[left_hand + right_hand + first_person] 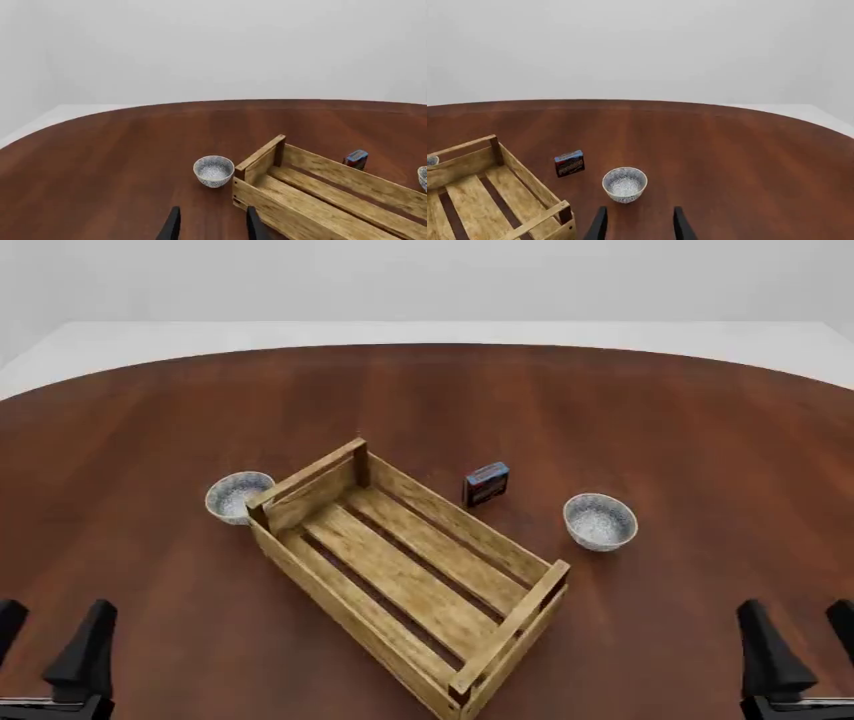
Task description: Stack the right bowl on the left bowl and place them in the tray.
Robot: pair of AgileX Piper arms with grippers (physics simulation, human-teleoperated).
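Bowls [239, 496] [599, 521] flanking tray [497, 638], unstacked

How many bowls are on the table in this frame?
2. One speckled white ceramic bowl sits by the far left corner of the light-wood slatted tray; the other speckled bowl stands apart, right of it. None appears hidden.

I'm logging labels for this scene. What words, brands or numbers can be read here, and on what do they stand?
Small dark box: printed red and blue faces, too small and blurred to read in any view.
Tray, left bowl, right bowl, table: no text visible.
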